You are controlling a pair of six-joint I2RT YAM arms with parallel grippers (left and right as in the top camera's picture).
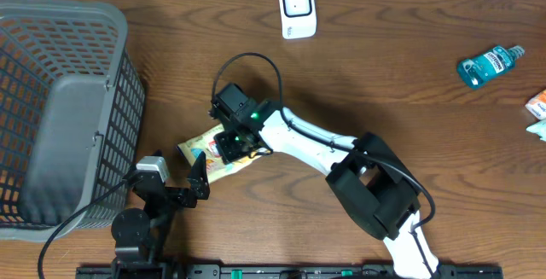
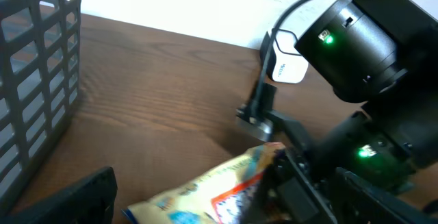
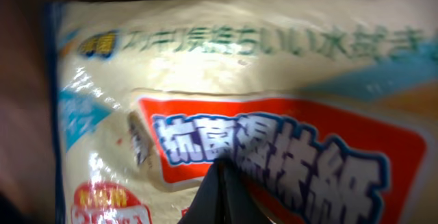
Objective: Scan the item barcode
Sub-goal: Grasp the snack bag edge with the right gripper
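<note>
The item is a flat yellow packet (image 1: 205,149) with a red label, lying on the brown table left of centre; no barcode shows on its visible face. My right gripper (image 1: 232,145) hangs over its right end. In the right wrist view its fingers (image 3: 222,186) are shut together in a point, tips against the packet's printed face (image 3: 274,80). My left gripper (image 1: 198,178) stands open just below the packet; one dark finger (image 2: 79,198) shows left of the packet (image 2: 205,190). The white scanner (image 1: 298,9) stands at the far edge, also in the left wrist view (image 2: 291,68).
A grey mesh basket (image 1: 60,100) fills the left side; its wall (image 2: 34,80) is close to my left gripper. A blue bottle (image 1: 488,64) and a small box (image 1: 537,104) lie at the far right. The right arm (image 1: 367,177) crosses the table's middle.
</note>
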